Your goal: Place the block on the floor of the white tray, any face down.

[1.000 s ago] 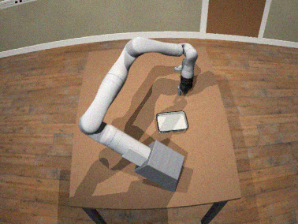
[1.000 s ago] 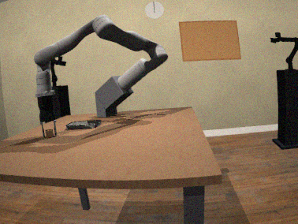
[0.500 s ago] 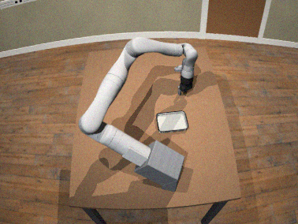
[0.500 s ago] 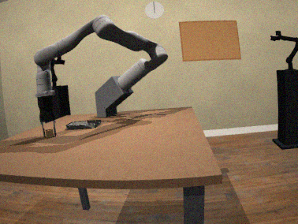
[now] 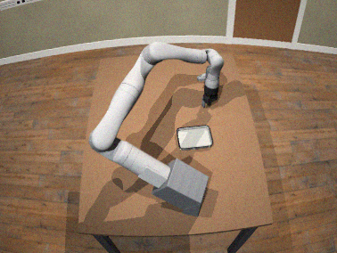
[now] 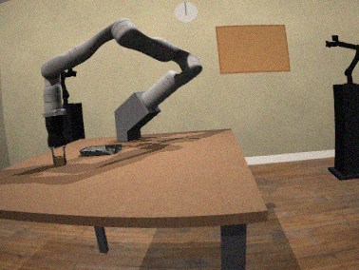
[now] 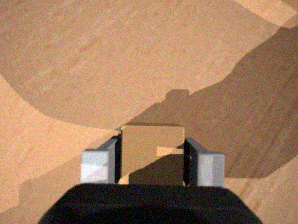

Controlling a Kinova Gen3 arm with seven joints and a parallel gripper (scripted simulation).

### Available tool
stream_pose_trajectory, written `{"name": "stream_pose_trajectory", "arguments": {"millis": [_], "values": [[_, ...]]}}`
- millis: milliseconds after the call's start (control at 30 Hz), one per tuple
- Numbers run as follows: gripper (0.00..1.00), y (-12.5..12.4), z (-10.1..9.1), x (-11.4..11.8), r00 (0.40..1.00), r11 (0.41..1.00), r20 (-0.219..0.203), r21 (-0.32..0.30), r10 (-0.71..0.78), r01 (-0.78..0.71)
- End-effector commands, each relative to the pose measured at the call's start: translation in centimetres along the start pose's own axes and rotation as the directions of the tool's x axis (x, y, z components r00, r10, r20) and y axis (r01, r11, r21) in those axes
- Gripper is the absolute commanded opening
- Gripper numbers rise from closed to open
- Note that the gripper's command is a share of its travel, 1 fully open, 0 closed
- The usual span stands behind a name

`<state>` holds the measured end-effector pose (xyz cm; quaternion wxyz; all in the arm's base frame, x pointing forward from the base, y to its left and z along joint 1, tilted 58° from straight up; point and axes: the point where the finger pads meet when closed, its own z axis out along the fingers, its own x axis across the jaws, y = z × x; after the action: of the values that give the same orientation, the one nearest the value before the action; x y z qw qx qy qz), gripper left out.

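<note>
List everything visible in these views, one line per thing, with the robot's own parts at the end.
Small tan cube block: one, tan, on the table between the gripper fingers.
Shallow white tray with dark rim: one, white, on the table between the block and the arm's base, nothing in it.
Wooden table with dark legs: one, brown top, mid-room.
Round wall clock: one, white, high on the wall.
Orange wall panel: one, orange, right of the clock.
Black pedestals: two, black, on the floor at right and at left behind the arm, each carrying a dark fixture.
Grey base box: one, grey, on the table.
White arm: one, white, reaching across the table.
Gripper: one, black body with grey fingers, closed on the block.
</note>
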<state>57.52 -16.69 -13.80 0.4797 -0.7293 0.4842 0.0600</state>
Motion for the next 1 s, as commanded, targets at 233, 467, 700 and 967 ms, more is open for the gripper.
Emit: {"name": "stream_pose_trajectory", "arguments": {"millis": [233,467,700,967], "values": [[0.00,0.0,-0.2,0.1,1.000,1.000,-0.003,0.001,0.000,0.000],[0.00,0.0,-0.2,0.1,1.000,1.000,-0.003,0.001,0.000,0.000],[0.00,0.0,-0.3,0.1,1.000,1.000,-0.003,0.001,0.000,0.000],[0.00,0.0,-1.4,0.1,1.000,1.000,-0.003,0.001,0.000,0.000]]}}
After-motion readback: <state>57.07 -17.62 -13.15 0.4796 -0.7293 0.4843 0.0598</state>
